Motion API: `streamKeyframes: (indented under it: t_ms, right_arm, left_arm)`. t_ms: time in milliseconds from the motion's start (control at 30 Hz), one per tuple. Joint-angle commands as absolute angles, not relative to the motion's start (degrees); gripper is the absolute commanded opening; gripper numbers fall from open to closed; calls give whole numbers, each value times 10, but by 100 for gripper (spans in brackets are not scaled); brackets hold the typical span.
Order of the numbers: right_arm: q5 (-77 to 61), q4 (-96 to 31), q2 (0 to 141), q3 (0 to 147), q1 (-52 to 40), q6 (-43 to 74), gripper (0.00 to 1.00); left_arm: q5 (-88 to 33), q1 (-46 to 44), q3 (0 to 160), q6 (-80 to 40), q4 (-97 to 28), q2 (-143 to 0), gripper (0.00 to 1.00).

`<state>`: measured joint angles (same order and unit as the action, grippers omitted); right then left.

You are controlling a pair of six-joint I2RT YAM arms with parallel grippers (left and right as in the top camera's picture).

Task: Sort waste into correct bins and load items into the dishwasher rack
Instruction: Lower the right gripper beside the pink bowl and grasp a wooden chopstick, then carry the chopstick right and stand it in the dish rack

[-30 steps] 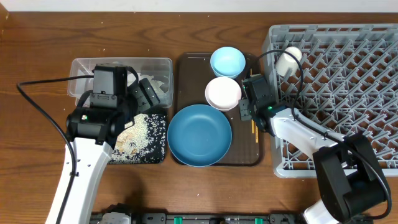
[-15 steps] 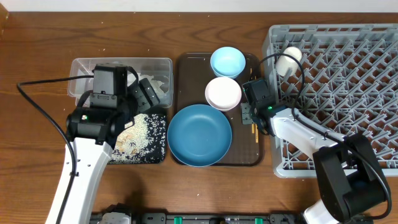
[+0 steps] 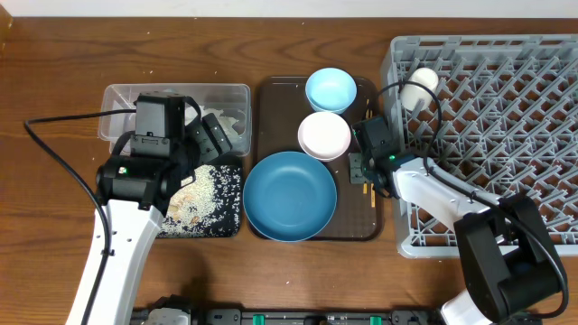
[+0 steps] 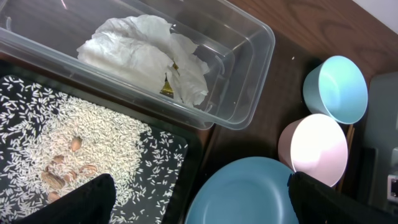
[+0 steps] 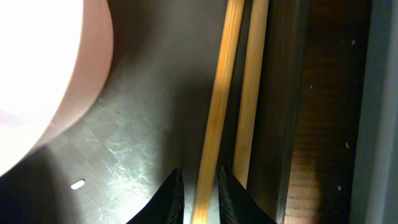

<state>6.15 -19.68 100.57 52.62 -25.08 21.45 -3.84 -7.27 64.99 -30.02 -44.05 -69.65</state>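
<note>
Right claw (image 5: 199, 190) stands narrowed around one chopstick (image 5: 222, 93) by the right edge of the brown tray (image 5: 124, 137), not yet closed on it; overhead hides this. Left claw (image 4: 202, 199) gapes empty above rice (image 4: 93, 143).

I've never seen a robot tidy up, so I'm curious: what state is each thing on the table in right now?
Clear tub: holds crumpled tissue.
Black tray: scattered with rice.
Large blue bowl: upright, empty.
Light-blue bowl: upright, empty.
Pink-rimmed bowl: upright, empty.
White cup: in a corner of the rack.
Chopsticks: lying on the brown tray.
Left end effector: open.
Right end effector: straddling one chopstick, not yet closed on it.
</note>
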Motion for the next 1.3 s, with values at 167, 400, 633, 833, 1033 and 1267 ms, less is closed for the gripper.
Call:
streamKeyframes:
  t_ms: [167, 400, 633, 833, 1033, 1267]
  right_arm:
    - [62, -197, 1004, 498, -259, 244, 18]
    - [62, -191, 1004, 498, -259, 260, 4]
    - [60, -175, 1004, 499, -259, 274, 4]
    - [60, -173, 967, 514, -258, 230, 1]
    - [59, -178, 884, 526, -258, 215, 1]
    - [59, -242, 774, 526, -234, 180, 1]
  left_arm:
    - [-27, -71, 662, -299, -441, -692, 91]
    - [-27, -71, 662, -299, -441, -692, 91]
    - [-27, -71, 662, -299, -441, -692, 91]
    - [-27, -71, 662, -299, -441, -692, 91]
    - [-27, -71, 662, -299, -441, -692, 91]
    - [-27, -71, 662, -299, -441, -692, 91]
